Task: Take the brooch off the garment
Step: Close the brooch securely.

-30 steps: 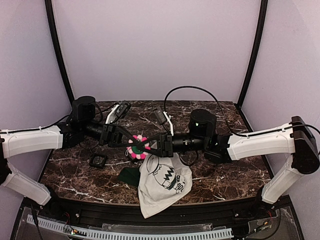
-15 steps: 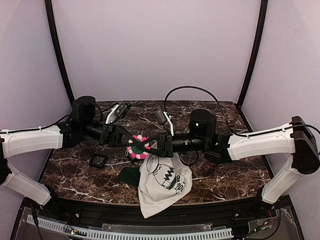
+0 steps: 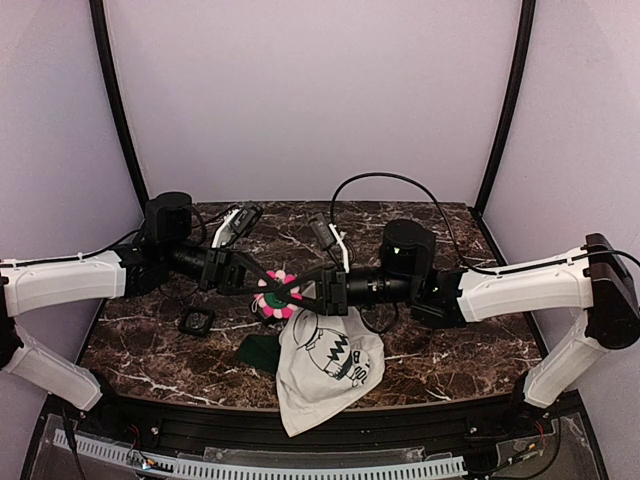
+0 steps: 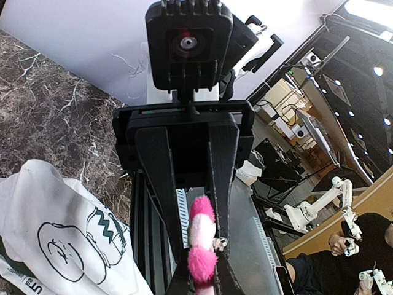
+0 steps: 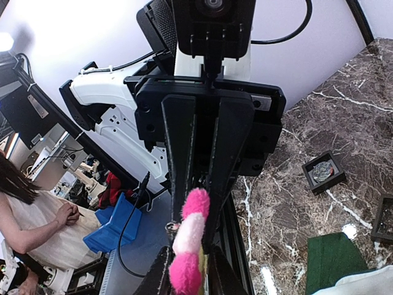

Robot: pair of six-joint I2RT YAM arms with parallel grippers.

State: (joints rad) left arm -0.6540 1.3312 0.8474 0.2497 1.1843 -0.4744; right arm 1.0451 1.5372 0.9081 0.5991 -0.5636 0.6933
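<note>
Dark marble desk [image 3: 450, 350], lilac walls, and your two arms meet nose to nose over its middle. Right at the meeting point is the brooch [image 3: 277, 294], lifted off the desk, petals up to the overhead camera and edge-on to both wrist cameras. Your left pincer [image 3: 260, 284] comes in from the left, fingers almost together and clamped on the flower. Your right pincer [image 3: 303, 292] comes in from the right and pinches it too, jaws a shade wider. The right one catches no cloth.

Now the garment [image 3: 325, 365]: it lies spread on the desk, apart from the raised brooch, under the right pincer's tip, reaching towards you. So the split runs along the line of the arms, flower leftward, shirt rightward and below. Neither arm is nearer, since both are on it. My read is that the pin is already free of the cloth.
</note>
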